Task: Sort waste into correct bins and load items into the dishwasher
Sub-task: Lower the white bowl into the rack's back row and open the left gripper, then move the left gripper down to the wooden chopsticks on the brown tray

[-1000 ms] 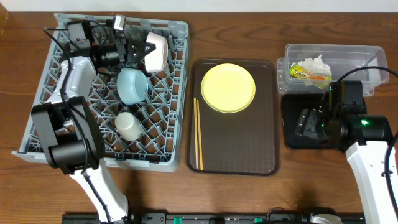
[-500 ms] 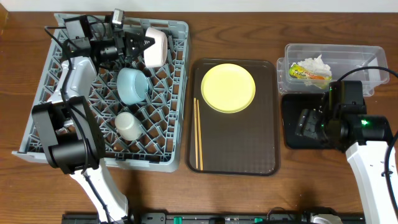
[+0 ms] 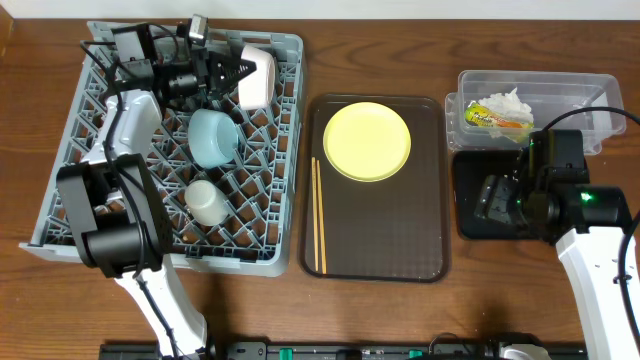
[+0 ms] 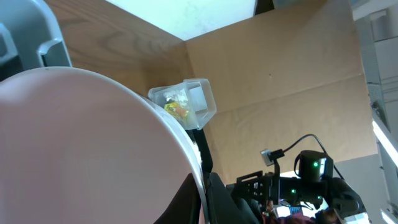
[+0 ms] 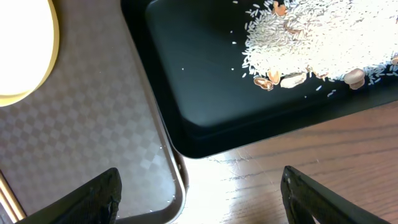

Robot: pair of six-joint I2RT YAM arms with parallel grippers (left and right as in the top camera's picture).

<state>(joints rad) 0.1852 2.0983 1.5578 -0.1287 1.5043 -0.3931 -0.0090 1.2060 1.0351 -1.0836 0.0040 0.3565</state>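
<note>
- While the right gripper has not budged, your left gripper has carried the white bowl a little further toward the far right corner of the dish rack. Its jaws are pinched tight on the bowl's rim.
- That bowl now looks tipped on its side against the rack's far wall. The lower left of the left wrist view is filled by its pale side, so you cannot check from there whether it sits in the grid.
- Also in the rack: the light-blue bowl mid-floor and the small white cup nearer the front wall. Neither has shifted.
- Right side: jaws spread wide with nothing between them, hanging by the near left corner of the black tray, where the crumbs lie.
- At the far right of the worktop, the snack wrapper and tissue sit in the clear tub.
- Reading for the task: the waste looks sorted, and the bowl seems close to placed, with release still to come.
- Left to load: the yellow plate at the far end of the brown serving tray, and the chopsticks along its left edge.
</note>
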